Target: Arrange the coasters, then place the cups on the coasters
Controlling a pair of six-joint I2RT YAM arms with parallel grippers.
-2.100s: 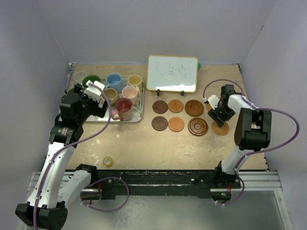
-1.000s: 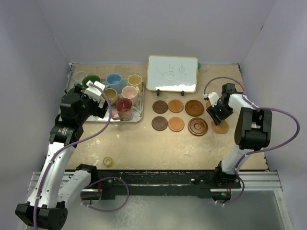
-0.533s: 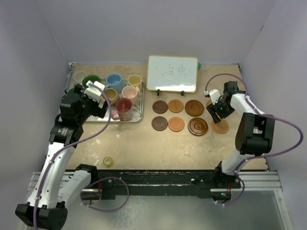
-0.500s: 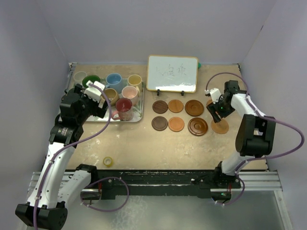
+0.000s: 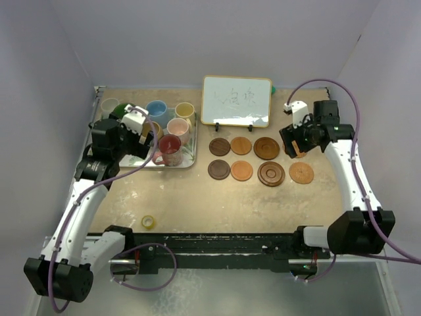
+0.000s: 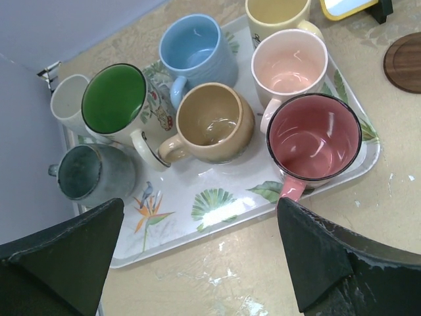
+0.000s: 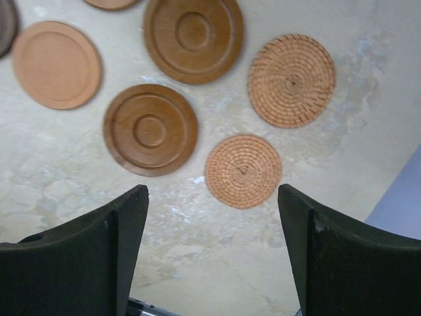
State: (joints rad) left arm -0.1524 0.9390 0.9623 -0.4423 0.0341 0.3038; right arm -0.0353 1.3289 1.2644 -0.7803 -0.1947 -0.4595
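Though spread wide above the leaf-patterned tray (image 6: 217,204), grips nothing with the left gripper (image 6: 197,220). On that tray, all upright: eight mugs (image 6: 212,122) (red mug (image 6: 314,135) nearest, handle toward the gripper). Stretches forward with the right gripper (image 7: 212,197), jaws parted and empty, above two rattan coasters (image 7: 291,80) lying flat beside the wooden coasters (image 7: 150,130), well right of the tray.
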